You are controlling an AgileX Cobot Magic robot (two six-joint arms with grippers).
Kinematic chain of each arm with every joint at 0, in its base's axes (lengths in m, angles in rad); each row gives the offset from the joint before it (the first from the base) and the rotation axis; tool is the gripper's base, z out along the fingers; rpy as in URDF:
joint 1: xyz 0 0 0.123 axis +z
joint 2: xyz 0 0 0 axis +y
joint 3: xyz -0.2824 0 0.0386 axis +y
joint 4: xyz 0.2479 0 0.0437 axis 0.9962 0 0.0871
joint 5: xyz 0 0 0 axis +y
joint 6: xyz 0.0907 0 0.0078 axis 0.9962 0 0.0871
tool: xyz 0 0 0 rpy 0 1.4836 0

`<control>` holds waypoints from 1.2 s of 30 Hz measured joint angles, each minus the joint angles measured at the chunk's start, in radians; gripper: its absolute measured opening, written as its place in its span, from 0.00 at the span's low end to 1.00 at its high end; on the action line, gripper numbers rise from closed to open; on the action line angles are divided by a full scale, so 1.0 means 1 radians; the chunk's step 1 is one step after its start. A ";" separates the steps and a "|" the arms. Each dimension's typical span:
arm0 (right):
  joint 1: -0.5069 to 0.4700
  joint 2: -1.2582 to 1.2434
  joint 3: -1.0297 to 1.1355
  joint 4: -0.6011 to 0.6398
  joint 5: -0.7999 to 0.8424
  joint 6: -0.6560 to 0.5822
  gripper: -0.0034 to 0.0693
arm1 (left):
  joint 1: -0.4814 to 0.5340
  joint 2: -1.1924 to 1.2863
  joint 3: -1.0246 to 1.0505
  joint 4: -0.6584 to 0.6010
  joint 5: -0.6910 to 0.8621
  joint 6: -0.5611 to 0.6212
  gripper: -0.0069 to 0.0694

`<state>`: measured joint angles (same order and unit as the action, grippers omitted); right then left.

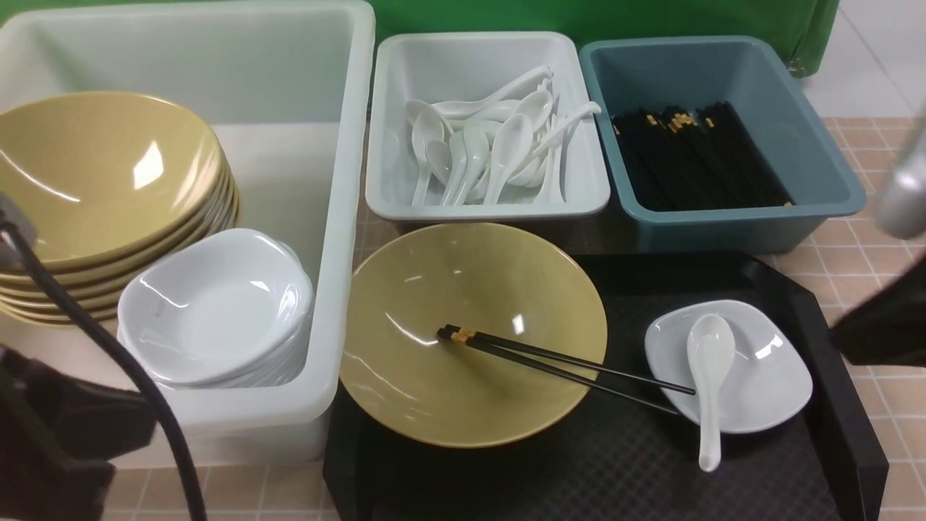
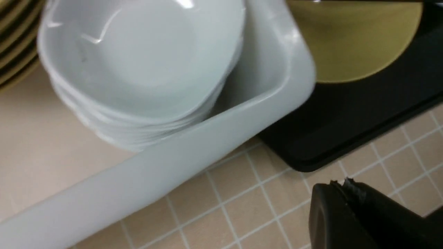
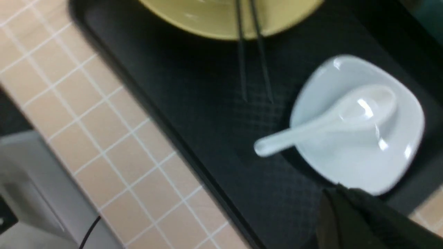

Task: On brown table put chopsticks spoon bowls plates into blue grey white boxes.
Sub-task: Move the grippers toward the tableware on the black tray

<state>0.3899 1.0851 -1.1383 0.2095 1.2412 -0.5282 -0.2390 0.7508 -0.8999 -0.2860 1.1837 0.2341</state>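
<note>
A tiled brown table meets a green curtain. The left gripper hangs clenched, empty, near a corner of the white tub; rightward, the spoon lies in a plate on the black tray, near the clenched right gripper

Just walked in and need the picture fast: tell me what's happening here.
A two-armed robot is sorting tableware. The white tub holds stacked yellow bowls and white plates, the grey bin spoons, the blue bin chopsticks. One bowl with a chopstick pair across it and a plate with a spoon sit on the black tray. The left fingers and right fingers are shut, empty.
</note>
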 joint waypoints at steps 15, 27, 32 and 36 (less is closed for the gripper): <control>0.318 0.604 -0.455 -0.242 -0.001 0.118 0.22 | -0.258 0.145 0.017 -0.090 -0.228 0.070 0.09; 0.352 0.900 -0.606 -0.253 -0.009 0.182 0.85 | -0.259 0.149 0.061 -0.059 -0.222 0.070 0.09; 0.352 0.952 -0.607 -0.252 -0.011 0.192 0.86 | -0.259 0.149 0.090 -0.053 -0.229 0.073 0.09; 0.352 0.968 -0.608 -0.252 -0.015 0.192 0.78 | -0.259 0.149 0.109 -0.037 -0.236 0.073 0.09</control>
<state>0.7414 2.0529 -1.7465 -0.0428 1.2265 -0.3366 -0.4978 0.9000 -0.7907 -0.3231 0.9473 0.3072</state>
